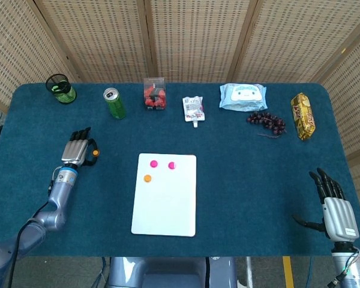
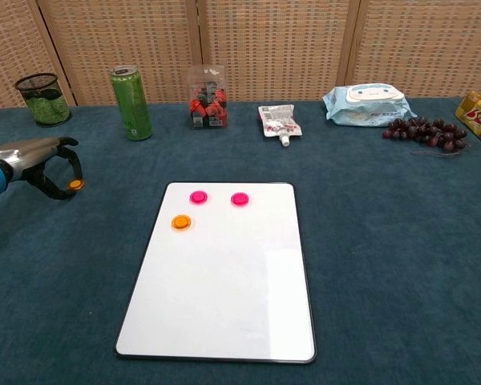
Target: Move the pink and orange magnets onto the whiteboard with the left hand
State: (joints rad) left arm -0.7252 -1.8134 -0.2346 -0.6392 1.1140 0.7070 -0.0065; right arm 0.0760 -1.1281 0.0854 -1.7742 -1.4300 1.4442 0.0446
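Note:
The whiteboard [image 1: 168, 204] [image 2: 224, 297] lies flat at the table's middle. Two pink magnets [image 1: 153, 163] [image 1: 171, 165] and one orange magnet [image 1: 147, 178] sit near its top edge; the chest view shows them too [image 2: 198, 196] [image 2: 240, 198] [image 2: 180, 221]. Left of the board, my left hand [image 1: 77, 150] [image 2: 34, 163] pinches another orange magnet [image 1: 95, 152] [image 2: 76, 184] between thumb and fingertip, low over the cloth. My right hand [image 1: 334, 207] rests at the front right corner with its fingers apart and nothing in it.
Along the far edge stand a black mesh cup [image 1: 60, 88], a green can [image 1: 114, 102], a clear box of clips [image 1: 155, 94], a small pouch [image 1: 192, 109], a wipes pack [image 1: 243, 96], grapes [image 1: 266, 122] and a yellow snack bag [image 1: 303, 116].

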